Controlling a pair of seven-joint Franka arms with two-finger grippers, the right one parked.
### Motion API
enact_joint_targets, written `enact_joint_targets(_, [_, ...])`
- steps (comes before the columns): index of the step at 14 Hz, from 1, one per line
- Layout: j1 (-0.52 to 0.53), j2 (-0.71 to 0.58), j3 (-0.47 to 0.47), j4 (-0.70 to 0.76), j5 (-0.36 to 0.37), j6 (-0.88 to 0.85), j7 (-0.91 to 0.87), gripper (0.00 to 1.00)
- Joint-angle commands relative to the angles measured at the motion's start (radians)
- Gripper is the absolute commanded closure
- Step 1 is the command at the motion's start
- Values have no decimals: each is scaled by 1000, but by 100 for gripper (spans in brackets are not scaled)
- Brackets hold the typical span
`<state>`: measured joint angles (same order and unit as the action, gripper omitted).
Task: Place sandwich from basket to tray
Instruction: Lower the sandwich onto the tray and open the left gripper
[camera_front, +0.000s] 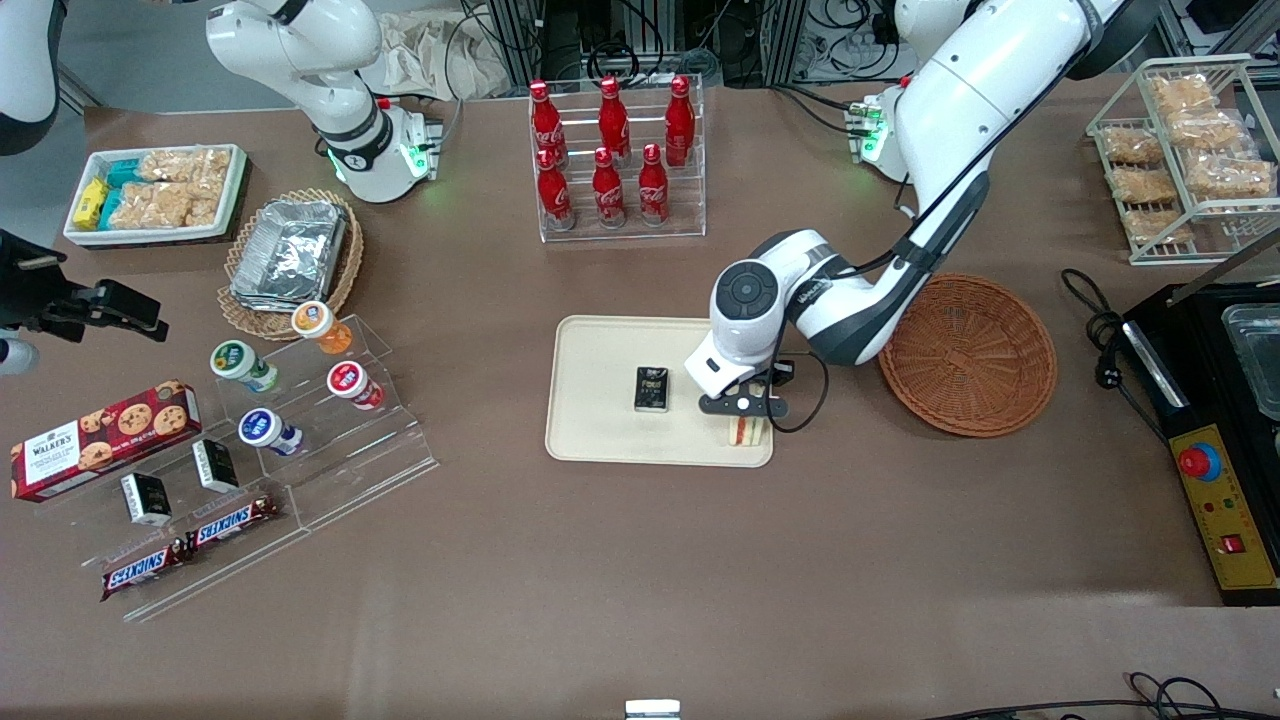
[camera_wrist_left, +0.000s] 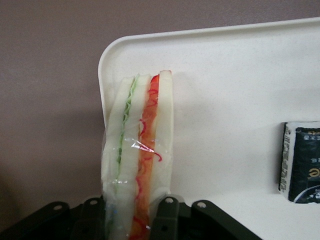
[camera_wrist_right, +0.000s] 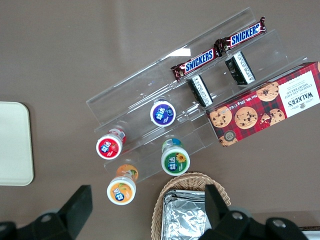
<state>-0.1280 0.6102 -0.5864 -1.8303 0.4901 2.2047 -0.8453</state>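
Now end effector (camera_front: 745, 408) pinching sandwich (camera_wrist_left: 137, 160) at tray (camera_wrist_left: 240, 65) corner rim.

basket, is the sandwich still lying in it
No, the basket holds nothing; the sandwich stands on the tray, gripped in the tool.

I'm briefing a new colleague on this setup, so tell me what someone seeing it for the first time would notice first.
First, the working arm's gripper over the tray corner nearest the front camera, jaws shut on the sandwich, whose green and orange-red layers stand out in the left wrist view. A small black packet lies mid-tray. The reddish-brown basket sits beside the tray, toward the working arm's end, and red bottles stand in a clear rack farther back.
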Motion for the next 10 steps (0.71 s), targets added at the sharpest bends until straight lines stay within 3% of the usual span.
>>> enact_joint_targets(1, [-16, 13, 3, 23, 25, 0, -35, 0])
enact_joint_targets(10, [-4, -52, 0, 55, -1, -68, -51, 0])
